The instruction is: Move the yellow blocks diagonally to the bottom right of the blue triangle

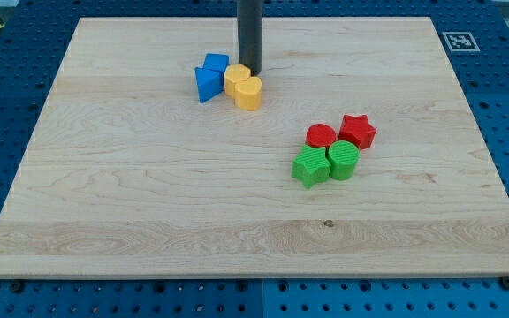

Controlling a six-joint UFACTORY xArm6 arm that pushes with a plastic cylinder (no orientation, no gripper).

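Currently, from the single camera view, your rod ends with my tip resting at the top edge of the two yellow blocks, touching or just beside the rear one. No jaws exist on this rig, so there is nothing to report as apart or together; the rod is a plain pusher.

The yellow blocks sit side by side: one yellow block lies touching the blue pieces, and the second, a heart-like yellow block, lies at its 4 o'clock. The blue triangle stands at 9 o'clock from them, with a second blue block just behind it at 12 o'clock.

From my tip, the yellow pair lies at about 6 to 7 o'clock. Judged from this, a push toward 5 o'clock would carry them down and right, away from the triangle.

Well apart, at 4 o'clock across the wooden board, sit a red cylinder, a red star, a green star-like block and a green cylinder.

A square coded marker sits at the board's top right corner; no readable lettering or brand shows.
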